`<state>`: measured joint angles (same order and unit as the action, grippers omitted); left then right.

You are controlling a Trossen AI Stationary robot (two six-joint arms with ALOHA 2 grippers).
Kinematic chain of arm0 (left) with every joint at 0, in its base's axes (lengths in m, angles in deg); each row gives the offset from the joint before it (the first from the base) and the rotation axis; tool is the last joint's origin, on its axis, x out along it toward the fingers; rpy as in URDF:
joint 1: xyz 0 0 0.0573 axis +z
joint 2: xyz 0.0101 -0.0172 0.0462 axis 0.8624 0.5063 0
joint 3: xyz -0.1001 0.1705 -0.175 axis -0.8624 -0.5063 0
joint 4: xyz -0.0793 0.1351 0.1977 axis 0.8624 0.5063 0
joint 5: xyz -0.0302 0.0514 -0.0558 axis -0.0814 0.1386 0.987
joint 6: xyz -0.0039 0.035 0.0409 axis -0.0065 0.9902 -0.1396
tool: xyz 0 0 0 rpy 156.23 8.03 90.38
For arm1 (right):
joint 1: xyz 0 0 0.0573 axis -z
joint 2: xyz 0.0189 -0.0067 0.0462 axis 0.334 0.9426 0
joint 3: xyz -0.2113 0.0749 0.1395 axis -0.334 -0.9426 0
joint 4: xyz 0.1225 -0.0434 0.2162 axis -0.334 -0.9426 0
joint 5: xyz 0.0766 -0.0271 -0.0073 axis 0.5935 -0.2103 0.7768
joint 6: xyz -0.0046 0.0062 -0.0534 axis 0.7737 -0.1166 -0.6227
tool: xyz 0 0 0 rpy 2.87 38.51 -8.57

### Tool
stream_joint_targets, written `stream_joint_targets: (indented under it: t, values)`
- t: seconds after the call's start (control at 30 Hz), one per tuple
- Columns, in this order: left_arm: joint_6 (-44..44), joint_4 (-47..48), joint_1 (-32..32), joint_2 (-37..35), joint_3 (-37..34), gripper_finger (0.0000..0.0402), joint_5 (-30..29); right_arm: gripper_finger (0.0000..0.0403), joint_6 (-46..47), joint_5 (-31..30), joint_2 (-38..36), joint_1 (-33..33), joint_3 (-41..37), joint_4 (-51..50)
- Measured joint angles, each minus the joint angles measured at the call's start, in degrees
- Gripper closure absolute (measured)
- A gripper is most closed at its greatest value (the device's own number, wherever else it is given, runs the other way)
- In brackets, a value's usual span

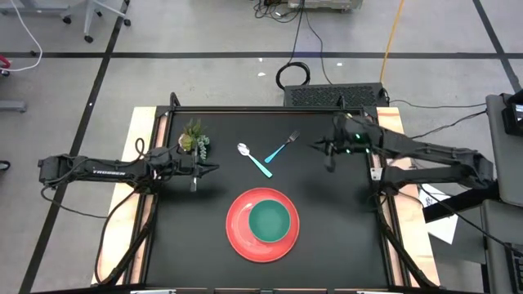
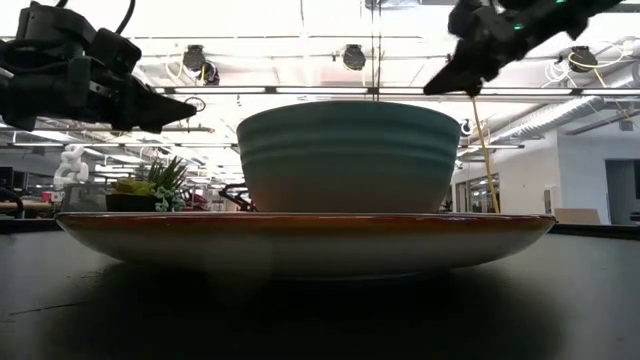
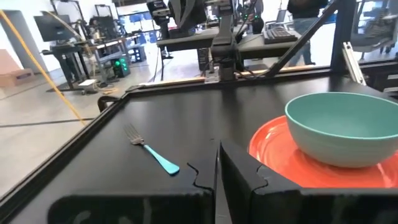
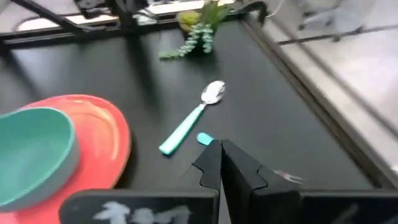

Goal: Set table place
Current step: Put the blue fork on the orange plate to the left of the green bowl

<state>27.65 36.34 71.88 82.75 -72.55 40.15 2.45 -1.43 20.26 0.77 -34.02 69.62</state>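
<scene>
Plate [image 1: 234, 233]: I see the red plate near the front middle of the table [image 1: 343, 245], with the bowl [image 1: 270, 220] seated inside it.
Cutlery: the spoon [image 1: 253, 158] and fork [image 1: 283, 148] lie on the far side of the plate, their blue handle ends meeting in a V, heads pointing away to the far left and far right.
Plant [image 1: 194, 139]: it sits at the far left, just beside my left arm, and is no part of the setting.
Left gripper [image 1: 194, 173]: it hovers above the table left of the spoon; in its wrist view the fingers are all but together, only a sliver of a gap between them, and hold nothing.
Right gripper [image 1: 329, 155]: it hangs above the table right of the fork, fingers pressed together and empty in its wrist view.
Step in hand: as I judge it, the cutlery is yet to be laid beside the plate, the fork or the spoon first.
Doing it well: I would spread the fingers wide before descending, come straight down over the middle of a handle, fingers across its width, and keep clear of the other utensil where the handles meet.
Risk: a thin handle flat on the table may slip or pivot; nudging one piece could drag its neighbour.
</scene>
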Motion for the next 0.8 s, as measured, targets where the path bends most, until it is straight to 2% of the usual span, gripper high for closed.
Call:
stream_joint_targets:
  t: [0.1,0.23,0.33,0.8]
  values:
    - [-1.0,0.0,0.0,0.0,0.0,0.0376,0.0,0.0403,-0.7,7.3,6.8,4.0,3.8,-3.5]
    - [-1.5,0.0,0.0,0.0,0.0,0.0376,0.0,0.0403,-4.1,8.7,15.9,7.0,8.6,-5.6]
    - [-1.5,0.0,0.0,0.0,0.0,0.0376,0.0,0.0403,-9.0,12.1,22.0,8.6,13.1,-9.2]
    - [-1.6,0.5,0.0,0.0,0.0,0.0376,0.0,0.0403,-21.6,12.7,46.4,14.1,42.5,-31.2]
